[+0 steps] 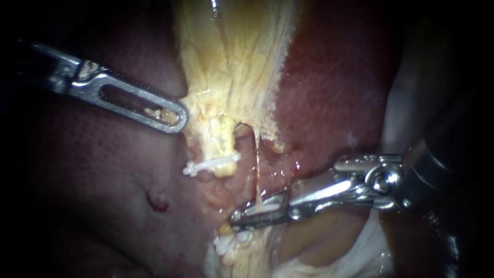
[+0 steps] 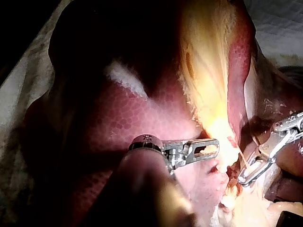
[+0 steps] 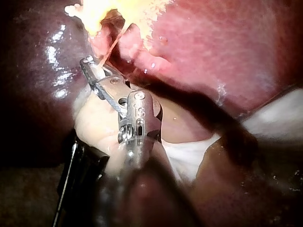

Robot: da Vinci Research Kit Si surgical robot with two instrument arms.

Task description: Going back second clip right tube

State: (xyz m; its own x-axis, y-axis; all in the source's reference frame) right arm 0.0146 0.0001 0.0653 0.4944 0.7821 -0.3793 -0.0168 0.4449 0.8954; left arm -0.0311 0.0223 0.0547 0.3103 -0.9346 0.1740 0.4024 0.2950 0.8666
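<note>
Two instruments, three views.

Endoscope view: the left instrument [image 1: 172, 117], steel with slotted jaws, is clenched on the pale yellow fibrous tissue [image 1: 231, 77] and holds it off the dark red liver [image 1: 334, 92]. The right instrument [image 1: 247, 216], also steel, has its jaws parted a little and straddling the right tube [image 1: 256, 159], a thin amber strand. A small white clip [image 1: 252, 208] lies between them on the strand; I cannot tell whether it is free of them. A second white clip [image 1: 211, 164] sits across the thicker yellow stump [image 1: 218, 139] beside it. Risk: withdrawing with the clip caught in the jaws drags or snaps the strand.

Left wrist view: the strand runs straight in between the right instrument's parted jaws. Risk: a sideways exit hooks it.

Right wrist view: the jaw tips sit at the foot of the strand, with white showing between them. Risk: extra pull from the left instrument shifts the strand against the tips and may dislodge the clip.
</note>
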